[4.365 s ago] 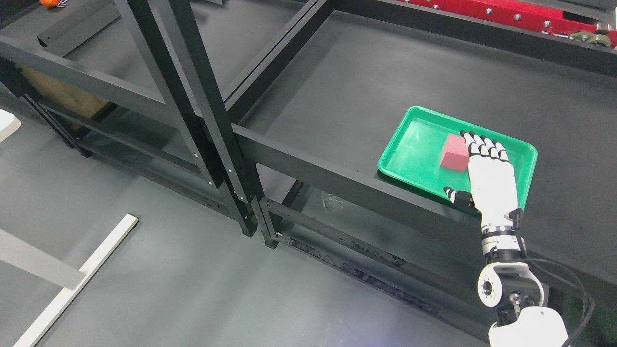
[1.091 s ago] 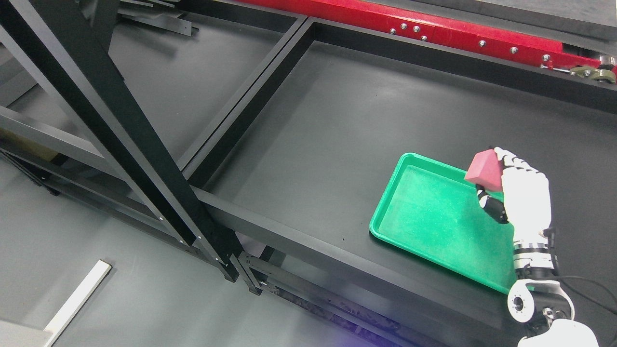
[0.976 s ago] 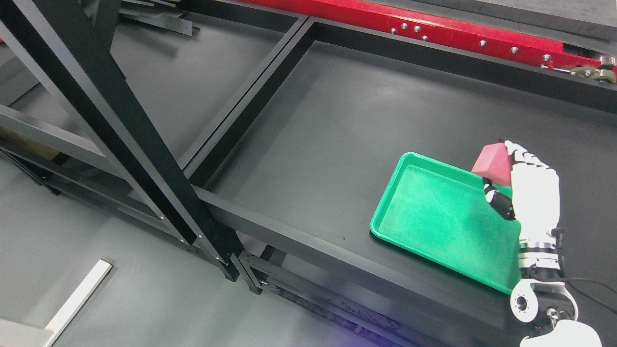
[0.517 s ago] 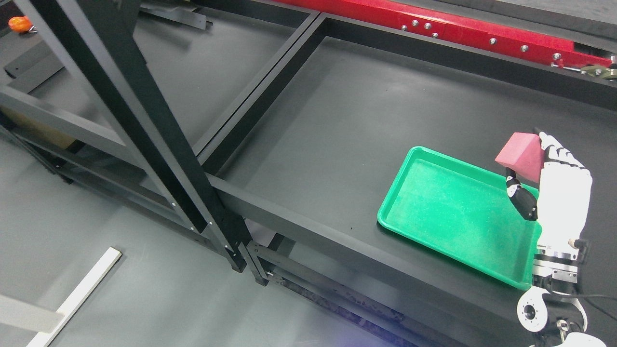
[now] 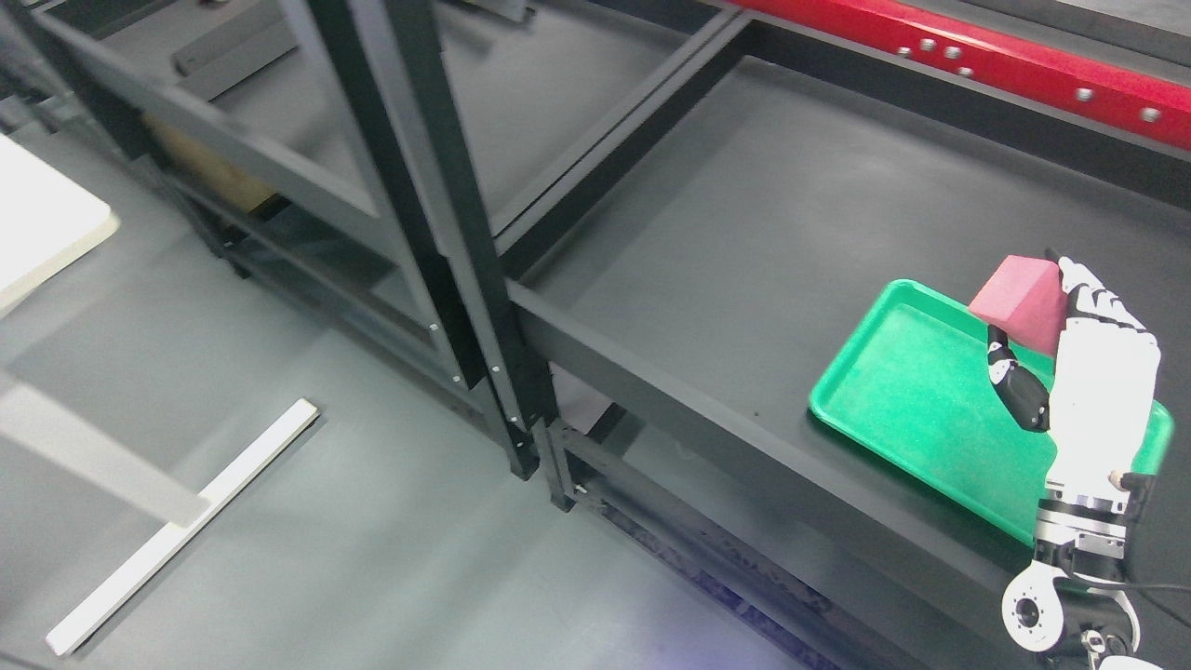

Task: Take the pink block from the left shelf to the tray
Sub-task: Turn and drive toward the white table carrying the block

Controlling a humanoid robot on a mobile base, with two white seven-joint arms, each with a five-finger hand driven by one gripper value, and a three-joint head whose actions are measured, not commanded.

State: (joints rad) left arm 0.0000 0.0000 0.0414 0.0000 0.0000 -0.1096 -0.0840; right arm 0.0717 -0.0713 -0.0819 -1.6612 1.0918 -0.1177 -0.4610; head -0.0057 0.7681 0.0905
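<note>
A pink block (image 5: 1019,302) is held in my right hand (image 5: 1051,335), lifted above the far right part of the green tray (image 5: 912,400). The tray lies on the dark shelf (image 5: 744,233) at the right and has nothing in it. My white right hand rises from the lower right corner, with the fingers behind the block and the dark thumb (image 5: 1019,391) below it. The left arm is out of view.
Black shelf uprights (image 5: 437,214) stand at the centre left, with another shelf bay behind them. A red beam (image 5: 977,56) runs along the far top right. A white table stands on the grey floor at the left.
The block, which lay in the tray with my hand flat beside it, is now gripped and lifted. The camera has panned, so the whole picture has shifted right in the last half second.
</note>
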